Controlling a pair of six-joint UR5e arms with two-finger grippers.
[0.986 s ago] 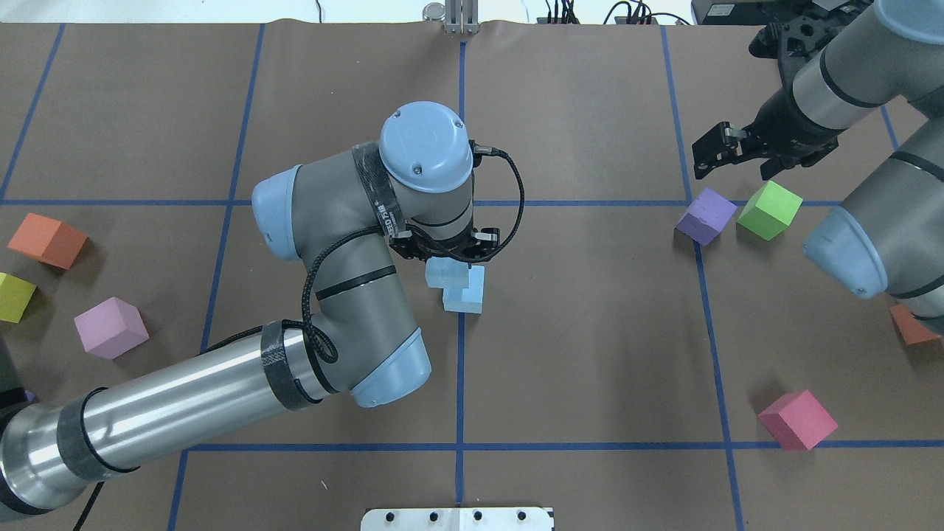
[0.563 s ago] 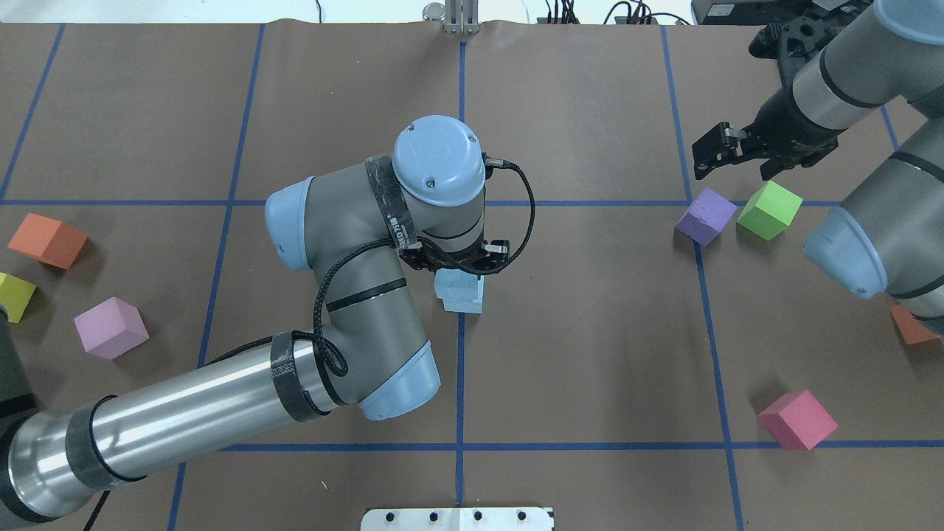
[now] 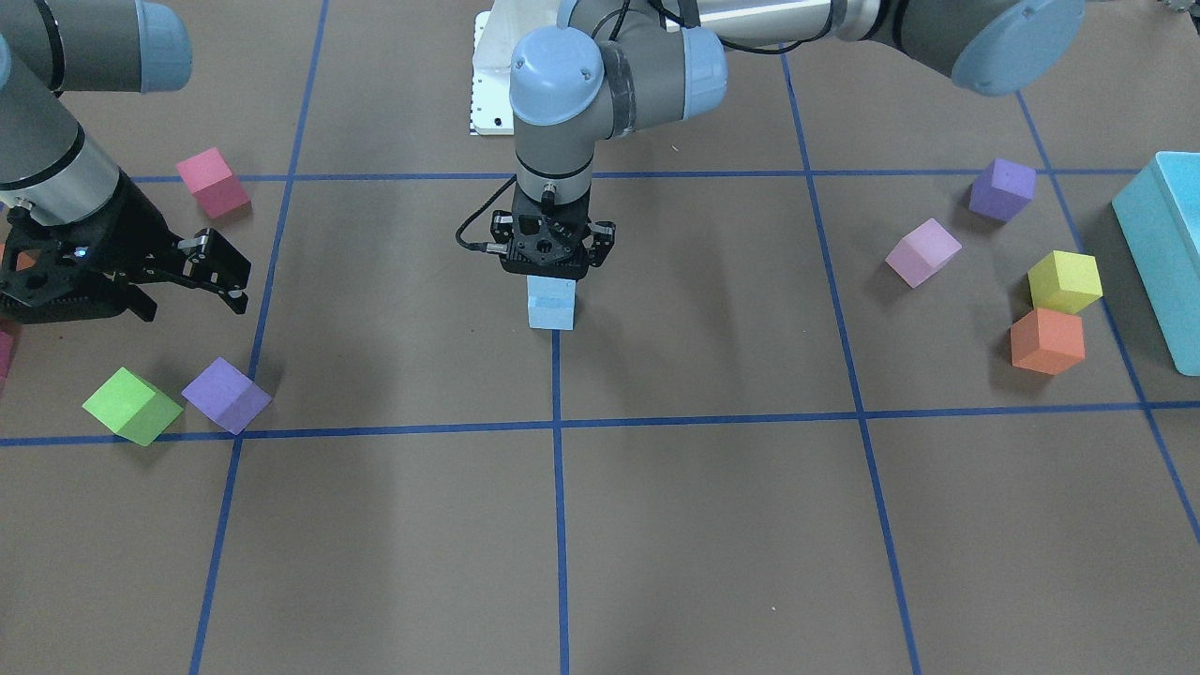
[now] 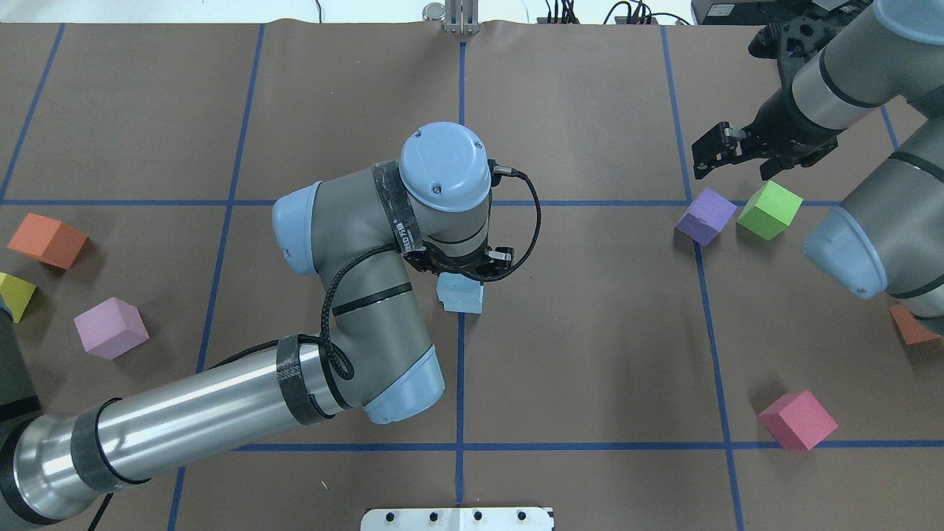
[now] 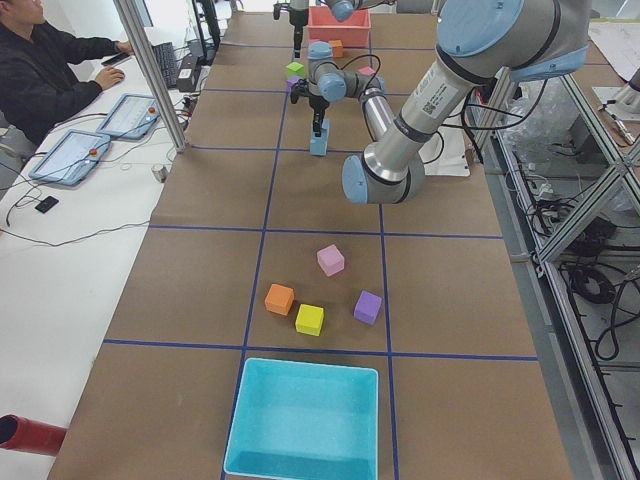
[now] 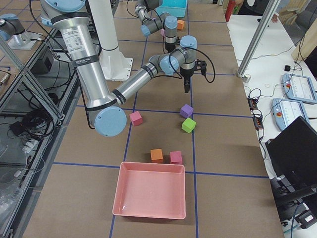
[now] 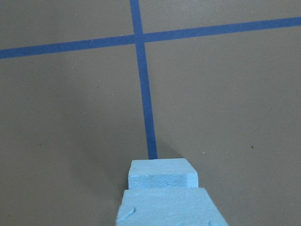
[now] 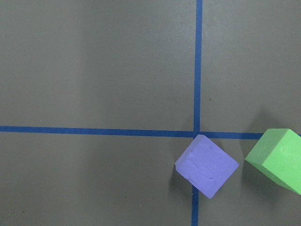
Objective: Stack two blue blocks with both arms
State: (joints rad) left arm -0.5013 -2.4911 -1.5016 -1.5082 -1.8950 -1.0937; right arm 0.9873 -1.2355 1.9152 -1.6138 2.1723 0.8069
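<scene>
Two pale blue blocks sit at the table's middle on a blue tape line. My left gripper (image 3: 550, 274) points straight down and is shut on the upper blue block (image 3: 551, 289). That block is right over the lower blue block (image 3: 551, 317), nearly aligned; whether they touch I cannot tell. The left wrist view has the held block (image 7: 169, 209) close at the bottom edge and the lower block (image 7: 160, 173) peeking out beyond it. My right gripper (image 4: 712, 156) hangs open and empty at the far right, just behind a purple cube (image 4: 706, 215).
A green cube (image 4: 769, 209) lies beside the purple one, and a pink-red cube (image 4: 798, 420) nearer the robot's side. Orange (image 4: 46, 240), yellow (image 4: 15, 296) and pink (image 4: 110, 327) cubes lie at the left. A teal bin (image 3: 1162, 253) and a red bin (image 6: 151, 191) stand at the table's ends.
My left arm has carried its blue block to the right, from an offset spot beside the other blue block to directly over it. The right arm has not moved.
</scene>
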